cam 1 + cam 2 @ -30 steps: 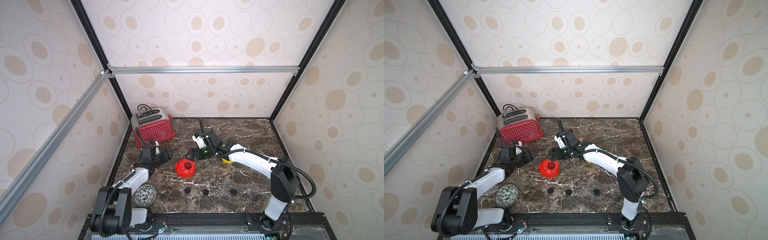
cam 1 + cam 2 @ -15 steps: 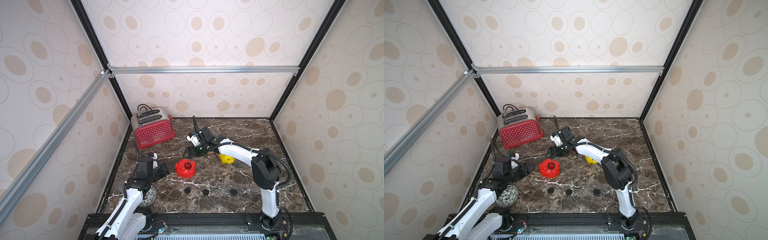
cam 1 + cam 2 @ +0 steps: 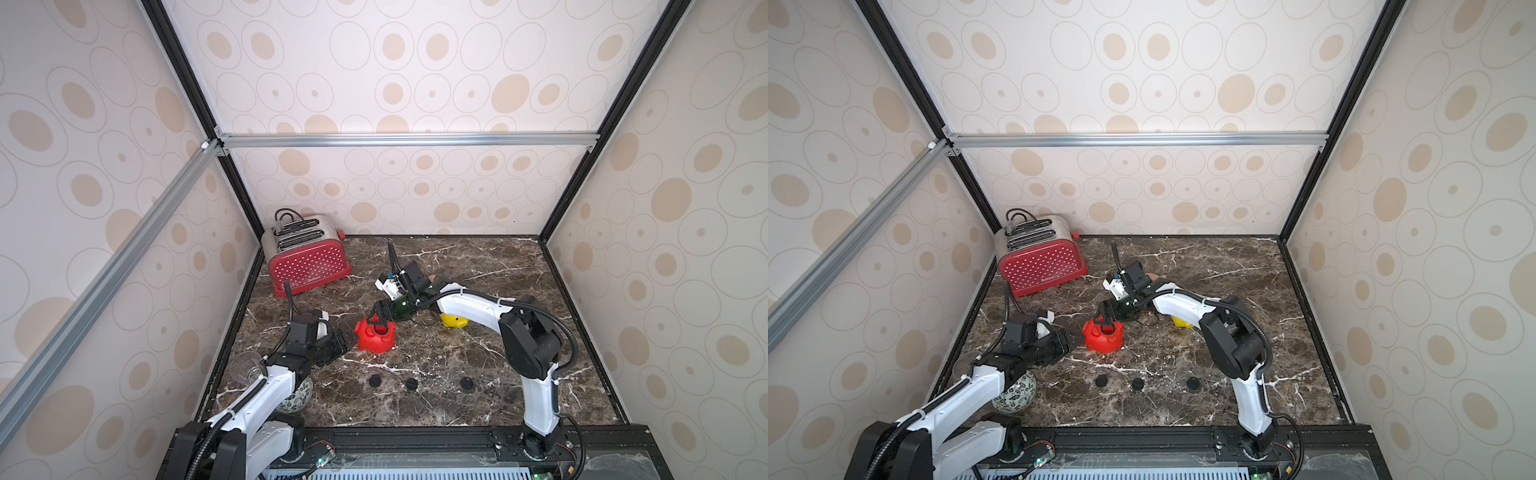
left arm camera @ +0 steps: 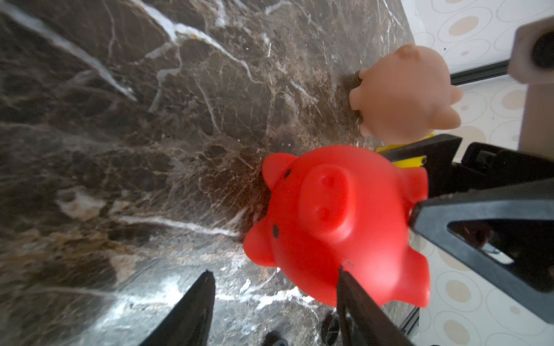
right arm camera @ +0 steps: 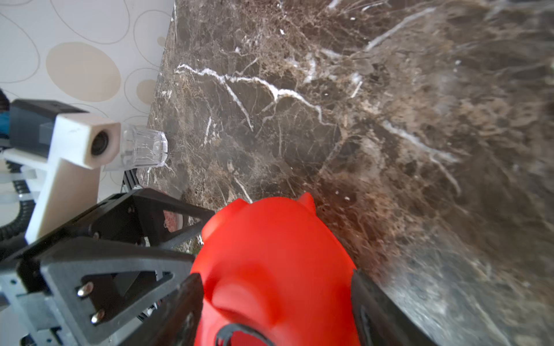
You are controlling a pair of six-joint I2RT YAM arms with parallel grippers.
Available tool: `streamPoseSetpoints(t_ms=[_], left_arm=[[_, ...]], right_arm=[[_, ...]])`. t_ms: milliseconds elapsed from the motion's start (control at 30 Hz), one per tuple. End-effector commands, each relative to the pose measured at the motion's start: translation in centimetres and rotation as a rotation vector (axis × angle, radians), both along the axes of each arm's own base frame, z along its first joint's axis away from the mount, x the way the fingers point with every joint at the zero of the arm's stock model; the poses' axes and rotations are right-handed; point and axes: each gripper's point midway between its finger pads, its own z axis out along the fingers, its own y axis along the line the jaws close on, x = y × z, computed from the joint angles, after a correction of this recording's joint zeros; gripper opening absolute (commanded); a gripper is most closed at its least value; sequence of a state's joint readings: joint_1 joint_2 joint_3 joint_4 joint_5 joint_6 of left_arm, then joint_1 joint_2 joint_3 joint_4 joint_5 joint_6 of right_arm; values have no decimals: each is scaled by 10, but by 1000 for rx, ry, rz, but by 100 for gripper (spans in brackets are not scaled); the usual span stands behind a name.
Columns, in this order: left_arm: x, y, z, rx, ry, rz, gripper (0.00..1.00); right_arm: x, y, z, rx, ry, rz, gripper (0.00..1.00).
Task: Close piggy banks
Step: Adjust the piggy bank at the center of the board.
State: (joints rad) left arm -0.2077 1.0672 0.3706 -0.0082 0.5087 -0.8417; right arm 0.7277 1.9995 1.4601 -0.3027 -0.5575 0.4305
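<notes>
Toaster [image 3: 305,259], ball [image 3: 300,397] along left wall [image 3: 187,291].

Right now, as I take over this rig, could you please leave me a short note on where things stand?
Left gripper: jaws open, empty, tips beside the red piggy bank.
Right gripper: jaws against both sides of that bank, apparently gripping it. It lies belly hole up, and the hole is open.
The yellow piggy bank sits beside the right arm. The peach-pink piggy bank lies farther back, its hole out of sight.
Three black discs, likely the plugs, lie loose on the table near its front.
Done: no bank seen closed.
Left: plug all three.
</notes>
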Motion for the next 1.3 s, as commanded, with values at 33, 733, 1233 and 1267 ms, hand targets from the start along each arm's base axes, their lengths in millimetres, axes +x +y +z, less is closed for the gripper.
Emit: streamPoseSetpoints(t_ms=[33, 733, 1233, 1267], left_arm=[[22, -9, 14, -20, -51, -17, 64], [64, -16, 15, 51, -50, -54, 68], [12, 3, 17, 83, -13, -18, 61], [10, 2, 15, 79, -10, -20, 60]], right_arm=[[-20, -5, 13, 25, 20, 14, 78], [-36, -44, 23, -9, -86, -53, 100], [-70, -52, 23, 40, -181, 156, 93], [-71, -50, 22, 48, -168, 164, 92]])
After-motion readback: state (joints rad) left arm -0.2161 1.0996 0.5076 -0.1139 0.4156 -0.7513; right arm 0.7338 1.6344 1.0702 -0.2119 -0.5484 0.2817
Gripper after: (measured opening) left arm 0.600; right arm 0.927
